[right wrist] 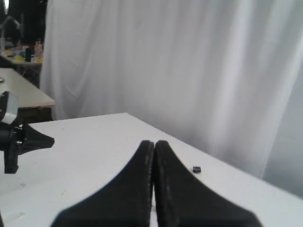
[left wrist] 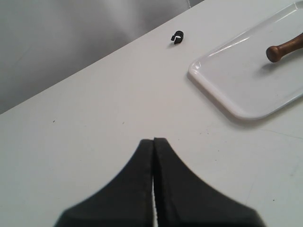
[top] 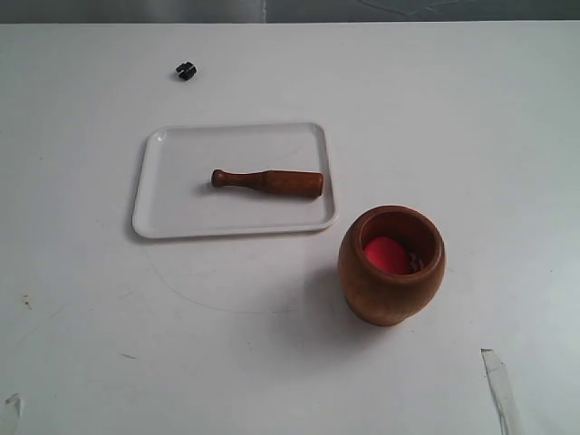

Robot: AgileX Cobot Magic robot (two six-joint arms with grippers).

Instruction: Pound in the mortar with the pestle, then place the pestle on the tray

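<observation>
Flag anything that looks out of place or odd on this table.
A small black clip-like piece lies loose on the white table, apart from the flat white plastic tray; it seems to belong to nothing nearby. Nothing looks spilled or tipped.

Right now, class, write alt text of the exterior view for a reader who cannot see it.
A dark wooden pestle lies flat on a white tray on a white table. A brown wooden mortar holding a red ball stands beside the tray.
</observation>
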